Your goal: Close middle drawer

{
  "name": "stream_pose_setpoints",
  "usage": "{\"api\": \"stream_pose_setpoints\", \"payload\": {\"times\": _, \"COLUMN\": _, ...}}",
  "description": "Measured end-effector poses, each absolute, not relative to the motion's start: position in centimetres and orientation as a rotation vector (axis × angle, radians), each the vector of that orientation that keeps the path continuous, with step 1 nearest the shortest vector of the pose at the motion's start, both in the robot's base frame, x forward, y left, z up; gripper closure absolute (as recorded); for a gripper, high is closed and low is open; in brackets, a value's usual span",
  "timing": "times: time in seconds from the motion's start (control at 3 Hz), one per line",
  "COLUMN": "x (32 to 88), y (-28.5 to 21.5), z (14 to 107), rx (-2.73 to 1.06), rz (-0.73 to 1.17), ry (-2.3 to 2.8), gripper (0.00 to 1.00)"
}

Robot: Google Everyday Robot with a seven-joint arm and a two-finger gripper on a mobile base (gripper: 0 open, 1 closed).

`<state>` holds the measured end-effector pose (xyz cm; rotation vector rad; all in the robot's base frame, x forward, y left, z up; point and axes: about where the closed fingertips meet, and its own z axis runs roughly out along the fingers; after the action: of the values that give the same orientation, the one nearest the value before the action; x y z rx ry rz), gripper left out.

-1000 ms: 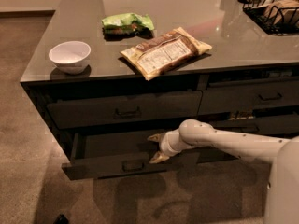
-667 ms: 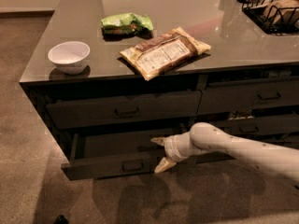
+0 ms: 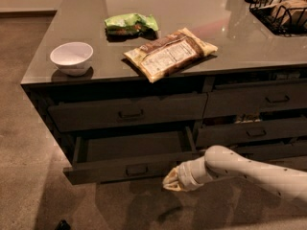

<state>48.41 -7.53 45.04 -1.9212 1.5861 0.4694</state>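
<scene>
The middle drawer (image 3: 108, 171) of the left column stands pulled out from the dark-grey cabinet. Its flat slim front carries a small dark handle (image 3: 136, 169), and its paler inside (image 3: 134, 146) looks empty. My gripper (image 3: 171, 181) is low in front of the cabinet, just below and to the right of the drawer front's right end, close to it. I cannot tell if it touches the front. My pale arm (image 3: 249, 169) comes in from the lower right.
The taller top drawer (image 3: 129, 113) above is shut. Right-column drawers (image 3: 254, 132) sit slightly ajar. On the counter are a white bowl (image 3: 72, 57), a green bag (image 3: 130, 24), a brown snack bag (image 3: 169, 54) and a wire basket (image 3: 283, 8). The floor lies below.
My gripper has moved down and slightly right, from level with the drawer opening to below the drawer front's right end. The drawer stays pulled out.
</scene>
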Motion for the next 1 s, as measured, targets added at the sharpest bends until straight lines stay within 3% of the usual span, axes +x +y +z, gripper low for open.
{"api": "stream_pose_setpoints", "payload": {"times": 0.33, "x": 47.1, "y": -7.4, "z": 41.9, "rx": -1.935, "rz": 0.487, "ry": 1.624, "gripper": 0.95}}
{"api": "stream_pose_setpoints", "payload": {"times": 1.0, "x": 48.2, "y": -6.4, "z": 41.3, "rx": -1.836, "rz": 0.488, "ry": 1.582, "gripper": 1.0}}
